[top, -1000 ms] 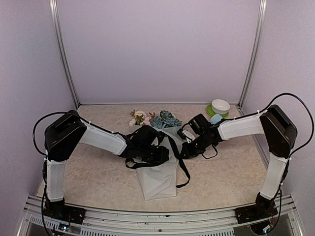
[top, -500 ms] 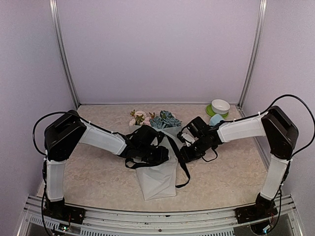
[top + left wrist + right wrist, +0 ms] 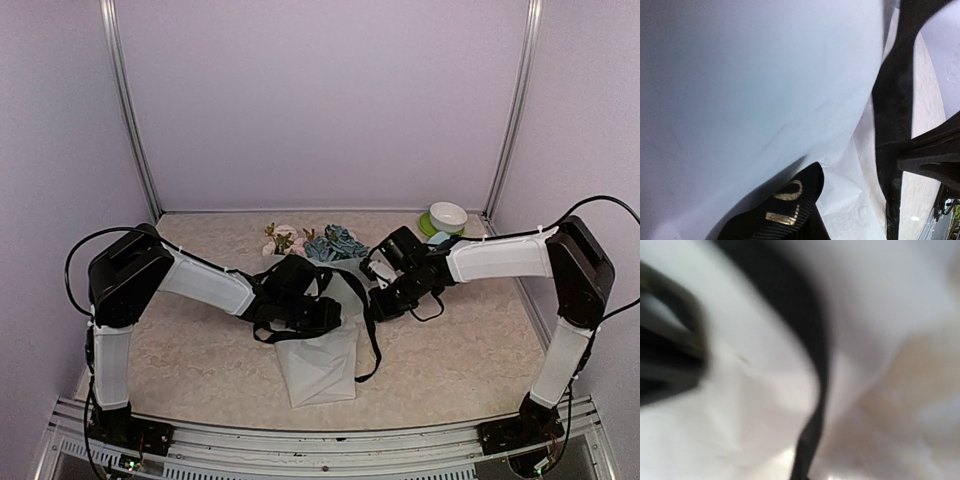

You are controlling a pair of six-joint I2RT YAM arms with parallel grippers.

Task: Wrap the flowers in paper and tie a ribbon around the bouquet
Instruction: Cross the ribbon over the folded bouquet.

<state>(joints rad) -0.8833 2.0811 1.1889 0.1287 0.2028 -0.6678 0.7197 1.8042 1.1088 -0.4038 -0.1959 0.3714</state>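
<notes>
Black ribbon [image 3: 372, 340] is draped across the bouquet [image 3: 320, 375], which is laid flat on the tabletop [image 3: 200, 350]. It is pinched by the closed left gripper [image 3: 325, 315], probably for tension; the right gripper [image 3: 378, 300] is closed too, its hold unclear.

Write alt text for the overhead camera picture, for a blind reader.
A bouquet lies on a beige table: pink and blue flowers in a white paper cone. The left gripper and right gripper, on white arms reaching from either side, meet over its middle, where a black ribbon loops across.
</notes>
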